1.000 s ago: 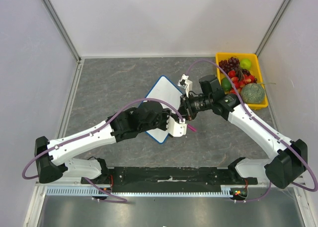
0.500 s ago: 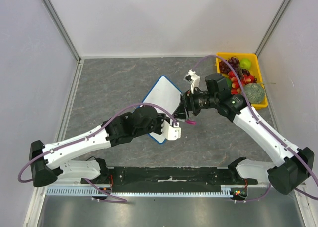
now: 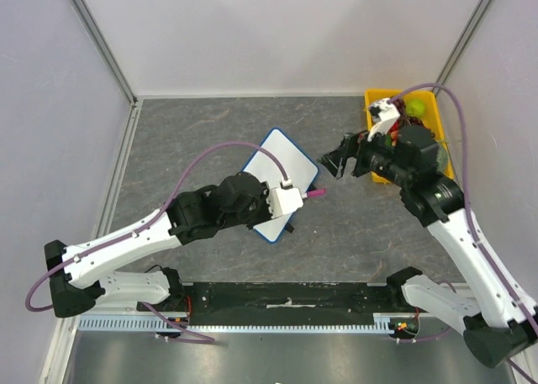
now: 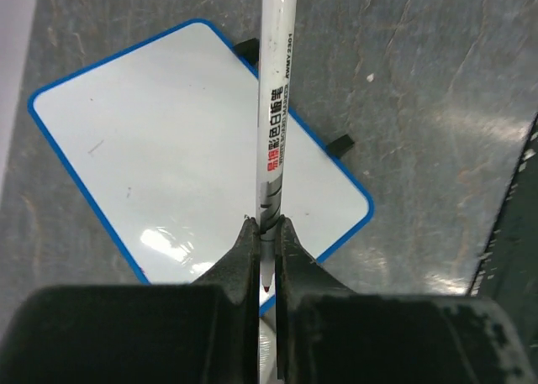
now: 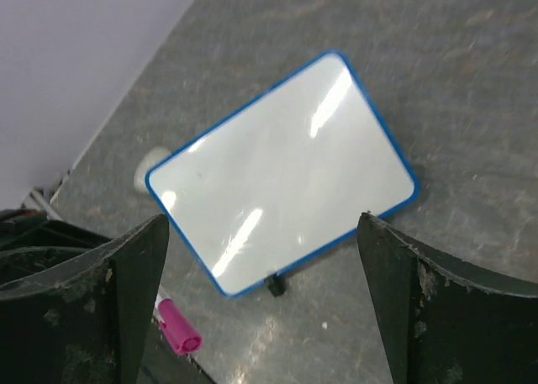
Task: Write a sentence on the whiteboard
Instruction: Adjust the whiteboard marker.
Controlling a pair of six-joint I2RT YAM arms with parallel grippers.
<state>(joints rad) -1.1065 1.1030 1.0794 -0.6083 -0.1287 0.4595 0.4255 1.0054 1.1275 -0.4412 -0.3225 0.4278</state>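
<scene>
Looking down past the left hand [image 4: 269,233], its wrist camera shows both fingers pinched tight on a slim white marker [image 4: 274,107]. Red and black print runs along the barrel, detail the overhead view is too small to give. The whiteboard [image 4: 168,149] lies flat below and ahead of that hand, blue-rimmed with rounded corners. Two black feet poke out at its edge.

From overhead, the left hand [image 3: 290,201] sits over the board's near corner. The marker's magenta end [image 3: 315,194] juts out beyond its fingertips, past the board's rim. The right hand [image 3: 340,159] hangs spread wide and empty, off to the side of the whiteboard [image 3: 282,159] and apart from it.

Only the right wrist camera takes in the whole board [image 5: 286,165], framed between that hand's dark, scuffed fingers [image 5: 139,266]. Its face is glossy white, streaked with glare.

The counter [image 3: 193,140] is grey with a mottled, stone-like surface, and pale walls enclose it. Behind the right hand a yellow plastic bin [image 3: 433,107] holds fruit.
</scene>
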